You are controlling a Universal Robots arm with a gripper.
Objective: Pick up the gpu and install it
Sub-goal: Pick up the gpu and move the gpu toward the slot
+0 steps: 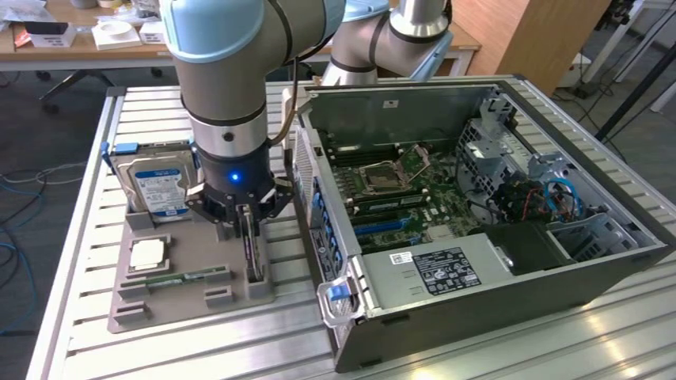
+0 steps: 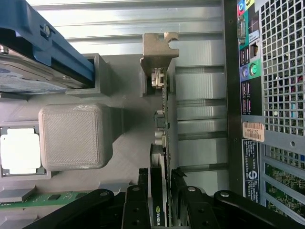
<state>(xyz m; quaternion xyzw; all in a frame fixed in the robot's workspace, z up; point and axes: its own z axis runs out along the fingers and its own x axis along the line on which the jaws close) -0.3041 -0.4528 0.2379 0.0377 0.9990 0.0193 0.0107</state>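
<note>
The gripper stands directly over the gpu, which sits on edge in a slot of the grey holder tray on the slatted table. On that tray, a hard drive stands upright towards the exterior view's left, with a processor chip lying flat and a memory stick on edge. The open computer case stands just beside the tray on the exterior view's right.

The thin dark gpu stands on edge in the gray holder.
</note>
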